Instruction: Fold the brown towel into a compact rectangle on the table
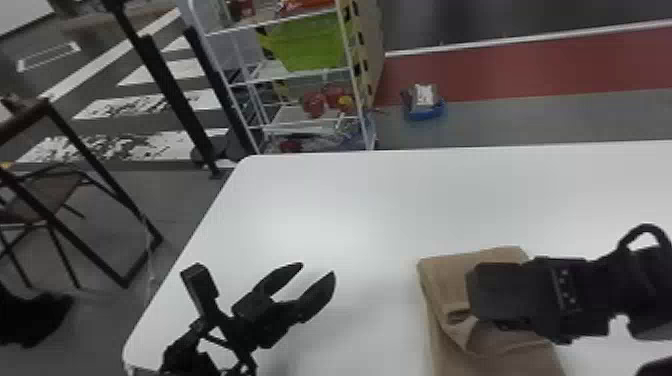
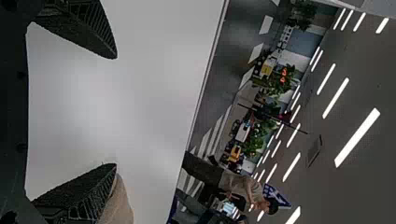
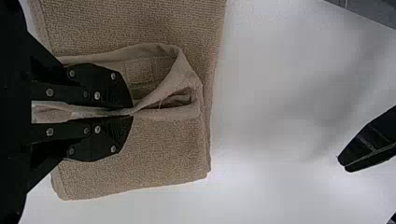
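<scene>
The brown towel point(image 1: 490, 357) lies partly folded on the table's right front part, its upper layer bunched into a raised fold. Over it, from the right, comes my right gripper point(image 1: 472, 320). In the right wrist view my right gripper point(image 3: 132, 112) is shut on a pinched edge of the towel point(image 3: 140, 163), and a loop of cloth bulges past the fingertips. My left gripper point(image 1: 318, 272) stands open to the left of the towel, apart from it. In the left wrist view, my left gripper point(image 2: 116, 112) has its fingers spread, with a bit of towel point(image 2: 120, 205) behind one finger.
The white table point(image 1: 320, 200) extends beyond both arms, with its left edge near my left arm. Past its far edge stand a white wire shelf with a green bin point(image 1: 312, 42) and a blue container point(image 1: 424, 110) on the floor. A chair point(image 1: 40, 195) is at the left.
</scene>
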Robot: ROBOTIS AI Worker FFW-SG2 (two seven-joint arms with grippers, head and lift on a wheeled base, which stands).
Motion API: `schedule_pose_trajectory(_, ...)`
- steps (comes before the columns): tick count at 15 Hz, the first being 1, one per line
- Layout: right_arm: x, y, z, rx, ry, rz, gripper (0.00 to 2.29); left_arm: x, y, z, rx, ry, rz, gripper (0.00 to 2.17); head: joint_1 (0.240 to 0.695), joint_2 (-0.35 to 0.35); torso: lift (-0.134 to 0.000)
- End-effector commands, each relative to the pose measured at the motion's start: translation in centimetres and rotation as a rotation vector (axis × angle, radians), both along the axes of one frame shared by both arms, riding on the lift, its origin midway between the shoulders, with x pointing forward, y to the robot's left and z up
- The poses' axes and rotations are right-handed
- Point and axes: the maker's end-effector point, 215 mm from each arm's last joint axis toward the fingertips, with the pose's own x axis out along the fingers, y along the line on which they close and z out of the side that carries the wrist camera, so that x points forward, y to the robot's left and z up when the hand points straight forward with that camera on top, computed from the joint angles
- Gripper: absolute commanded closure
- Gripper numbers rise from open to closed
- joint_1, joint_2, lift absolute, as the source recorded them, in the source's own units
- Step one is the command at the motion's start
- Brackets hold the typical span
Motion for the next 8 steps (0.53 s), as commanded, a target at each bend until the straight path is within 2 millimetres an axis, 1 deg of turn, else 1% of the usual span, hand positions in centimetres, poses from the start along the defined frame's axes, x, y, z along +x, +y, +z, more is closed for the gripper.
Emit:
schedule_pose_trajectory(1,-0.4,-0.2,0.2,0.009,0.01,-0.02,0.4,0.0,0.0,0.0,-0.003,-0.001,0.002,0.05,0.695,0.342,-0.134)
schedule_pose_trajectory(2,-0.7,-0.3,0.2,0.011,0.014,-0.022,0.37,-0.1,0.0,0.0,-0.003,0.001,0.002,0.05,0.695,0.342,-0.134)
schedule_pose_trajectory(5,-1.3,-0.7,-0.4,0.0,0.022,-0.022,0.37,-0.2,-0.1,0.1,-0.003,0.0,-0.002,0.05,0.695,0.342,-0.134)
schedule_pose_trajectory(6,-1.5,-0.7,-0.3,0.001,0.021,-0.022,0.37,-0.2,-0.1,0.1,-0.003,0.0,-0.002,0.05,0.695,0.342,-0.134)
schedule_pose_trajectory(8,-1.7,-1.6,-0.3,-0.005,0.024,-0.037,0.37,-0.2,0.1,0.1,-0.001,0.0,0.003,0.05,0.695,0.34,-0.134)
